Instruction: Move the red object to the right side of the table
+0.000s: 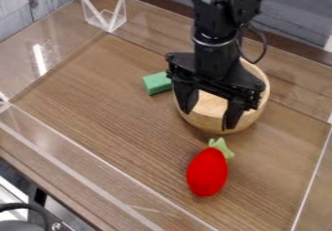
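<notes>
Camera view, single angle.

One table (91,99): brown wood-grain top, matte, bordered by low clear acrylic walls that catch glare along the near and left edges.

One red object (208,171): small, matte, strawberry-shaped toy with a green leafy top pointing up-right. It lies on the tabletop in the near right part, well apart from the gripper and touching nothing else.

One bowl (223,118): round, pale wood, smooth rim, standing beyond the red object, partly hidden by the arm.

One green block (157,82): flat, rectangular, matte, lying just beside the bowl's left side; contact cannot be told.

One gripper (213,100): black, on a black arm, pointing downward over the bowl, its fingers spread wide and released, grasping nothing.

One clear acrylic stand (104,16): V-shaped, at the far left corner of the table.
</notes>
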`<action>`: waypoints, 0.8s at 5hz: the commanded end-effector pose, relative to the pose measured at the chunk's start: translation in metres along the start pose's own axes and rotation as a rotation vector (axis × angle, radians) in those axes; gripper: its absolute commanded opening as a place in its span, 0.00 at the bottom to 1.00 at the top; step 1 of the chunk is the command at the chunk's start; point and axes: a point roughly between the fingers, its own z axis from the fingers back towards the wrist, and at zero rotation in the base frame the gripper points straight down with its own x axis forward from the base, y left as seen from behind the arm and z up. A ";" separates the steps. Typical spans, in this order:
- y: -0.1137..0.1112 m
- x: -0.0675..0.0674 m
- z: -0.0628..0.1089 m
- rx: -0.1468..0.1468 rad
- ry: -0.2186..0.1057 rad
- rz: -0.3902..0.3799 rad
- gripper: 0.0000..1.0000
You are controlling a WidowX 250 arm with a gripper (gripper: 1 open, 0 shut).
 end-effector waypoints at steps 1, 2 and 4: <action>-0.015 0.002 0.017 -0.012 -0.054 -0.017 1.00; -0.026 0.001 0.024 -0.021 -0.060 -0.028 0.00; -0.019 0.003 0.028 -0.010 -0.074 -0.040 1.00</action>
